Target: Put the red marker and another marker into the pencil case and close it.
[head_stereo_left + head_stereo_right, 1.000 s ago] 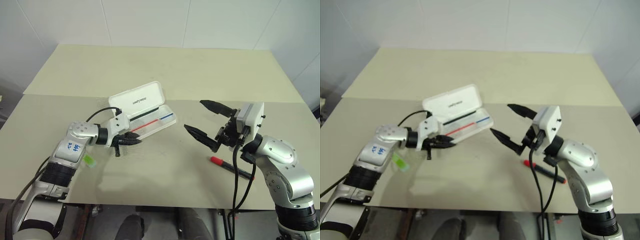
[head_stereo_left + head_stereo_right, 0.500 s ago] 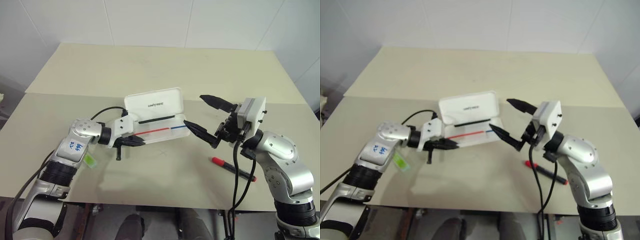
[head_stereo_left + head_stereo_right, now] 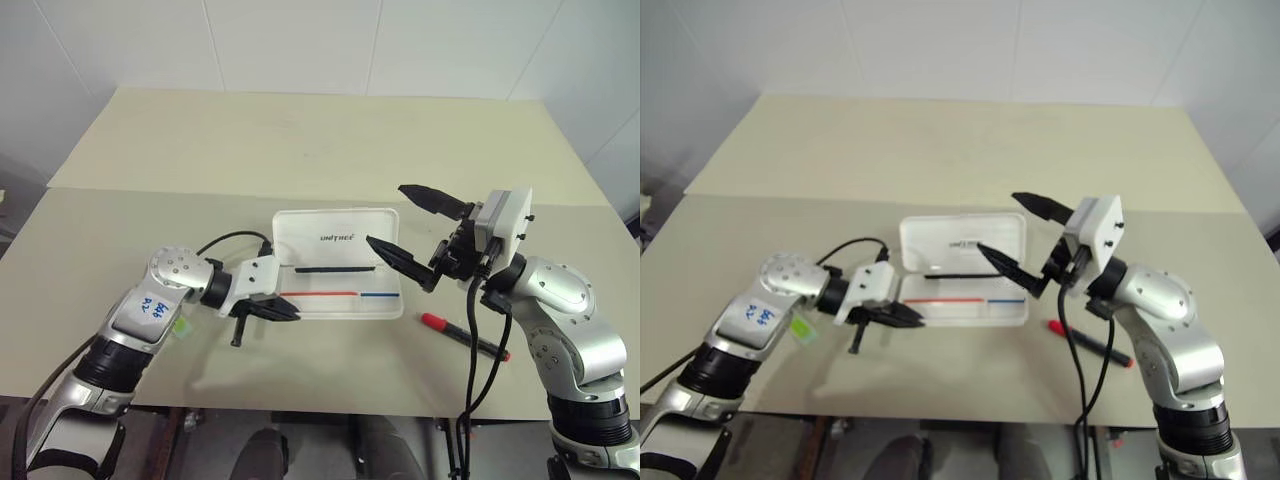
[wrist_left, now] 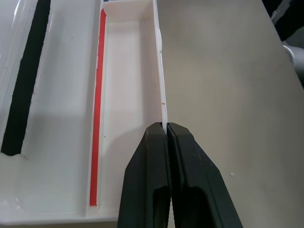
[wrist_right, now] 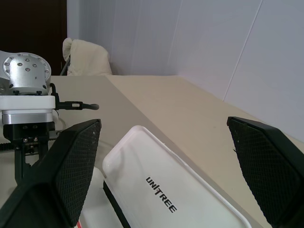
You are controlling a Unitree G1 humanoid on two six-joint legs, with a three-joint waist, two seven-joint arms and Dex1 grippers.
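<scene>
Pencil case (image 3: pixel 340 268): white, hinged, lid up w/ "UNITREE" lettering.

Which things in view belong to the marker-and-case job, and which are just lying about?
Belonging to the job:
- pencil case, open, its front wall pinched by the shut left pincer
- red marker, on the table by the right arm
- green highlighter, beside the left arm
- right pincer, open, holding nothing

Lying about:
- nothing else on the table

The left hand (image 3: pixel 285 313) points right and slightly down, its fingers pressed together. The right hand (image 3: pixel 410 230), raised, points left with fingers spread wide.
</scene>
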